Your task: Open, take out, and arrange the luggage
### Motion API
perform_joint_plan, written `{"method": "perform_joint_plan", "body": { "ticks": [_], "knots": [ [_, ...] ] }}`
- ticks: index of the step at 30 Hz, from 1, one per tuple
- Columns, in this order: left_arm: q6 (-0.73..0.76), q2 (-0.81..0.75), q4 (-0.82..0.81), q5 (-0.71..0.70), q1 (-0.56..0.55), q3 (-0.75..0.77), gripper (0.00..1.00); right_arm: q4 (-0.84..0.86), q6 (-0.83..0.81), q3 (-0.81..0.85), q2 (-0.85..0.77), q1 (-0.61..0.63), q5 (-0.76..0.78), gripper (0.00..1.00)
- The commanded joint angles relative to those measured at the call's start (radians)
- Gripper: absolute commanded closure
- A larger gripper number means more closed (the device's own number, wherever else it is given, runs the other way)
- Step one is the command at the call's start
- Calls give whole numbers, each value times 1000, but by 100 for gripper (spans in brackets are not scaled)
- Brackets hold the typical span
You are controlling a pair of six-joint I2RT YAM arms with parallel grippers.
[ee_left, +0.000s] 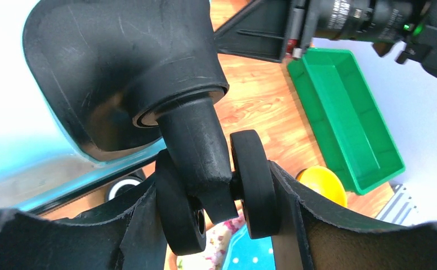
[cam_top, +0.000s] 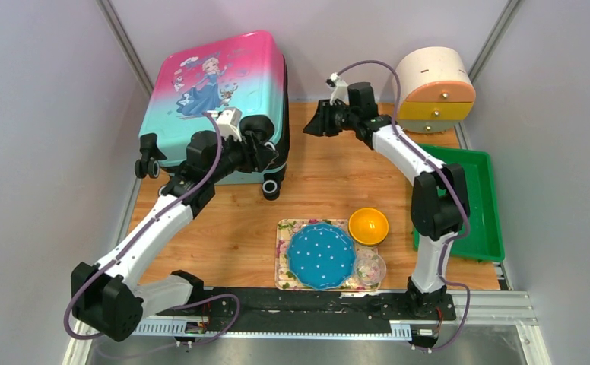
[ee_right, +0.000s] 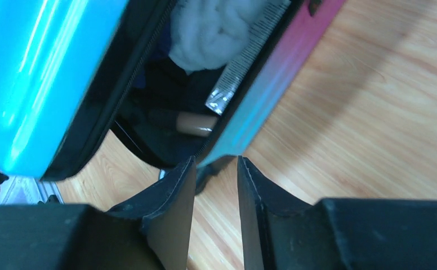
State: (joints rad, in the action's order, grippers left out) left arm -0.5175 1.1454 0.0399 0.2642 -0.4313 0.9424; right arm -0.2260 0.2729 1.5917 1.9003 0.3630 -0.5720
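Observation:
The luggage [cam_top: 216, 84], pink fading to turquoise with a cartoon girl print, stands tilted at the back left, its black wheels toward me. My left gripper [cam_top: 260, 148] is at its lower right corner. In the left wrist view that gripper [ee_left: 219, 180] is shut on the twin caster wheel [ee_left: 255, 185], one finger pressing each side. My right gripper [cam_top: 312, 122] hovers just right of the case. The right wrist view shows this gripper [ee_right: 216, 163] open over bare wood. There the luggage [ee_right: 36, 84] gapes, showing dark lining and white cloth [ee_right: 210, 28].
A round cream drawer cabinet [cam_top: 436, 87] stands at the back right, a green tray [cam_top: 490, 220] along the right edge. Near the front sit a floral tray [cam_top: 284, 228] with a blue dotted plate [cam_top: 321, 255], a yellow bowl [cam_top: 369, 225] and a small clear bowl [cam_top: 370, 266].

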Motion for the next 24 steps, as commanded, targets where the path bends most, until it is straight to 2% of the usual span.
{"method": "perform_joint_plan", "body": {
  "ticks": [1, 3, 8, 9, 12, 14, 16, 17, 19, 20, 21, 23, 24],
  "knots": [
    [304, -128, -299, 191, -6, 27, 100, 119, 60, 154, 68, 95, -9, 67],
    [377, -151, -276, 195, -6, 19, 100, 126, 92, 221, 118, 122, -15, 67],
    [453, -207, -200, 115, -6, 7, 100, 198, 173, 284, 163, 169, -29, 66],
    [458, -211, -169, 89, -6, 9, 93, 218, 183, 293, 161, 172, -37, 65],
    [453, -217, -77, -96, -4, 25, 38, 309, 218, 310, 148, 179, -37, 65],
    [479, -217, -34, -242, -6, 44, 22, 326, 219, 333, 144, 186, -29, 64],
    [580, -228, 15, -342, -4, 36, 21, 335, 218, 355, 152, 189, -23, 64],
    [620, -234, 14, -468, -6, 30, 21, 332, 216, 381, 167, 191, -20, 64],
    [782, -242, -17, -612, -6, 15, 20, 318, 218, 405, 192, 192, -12, 64],
    [853, -242, -34, -734, -6, 4, 20, 315, 218, 422, 195, 194, -12, 64],
    [1016, -245, -146, -793, -4, -16, 20, 324, 218, 422, 198, 195, -5, 64],
    [1187, -263, -303, -896, 11, -105, 20, 333, 219, 424, 207, 203, -3, 64],
    [1274, -275, -375, -887, 25, -125, 20, 332, 219, 433, 212, 208, -3, 64]
  ]
}}
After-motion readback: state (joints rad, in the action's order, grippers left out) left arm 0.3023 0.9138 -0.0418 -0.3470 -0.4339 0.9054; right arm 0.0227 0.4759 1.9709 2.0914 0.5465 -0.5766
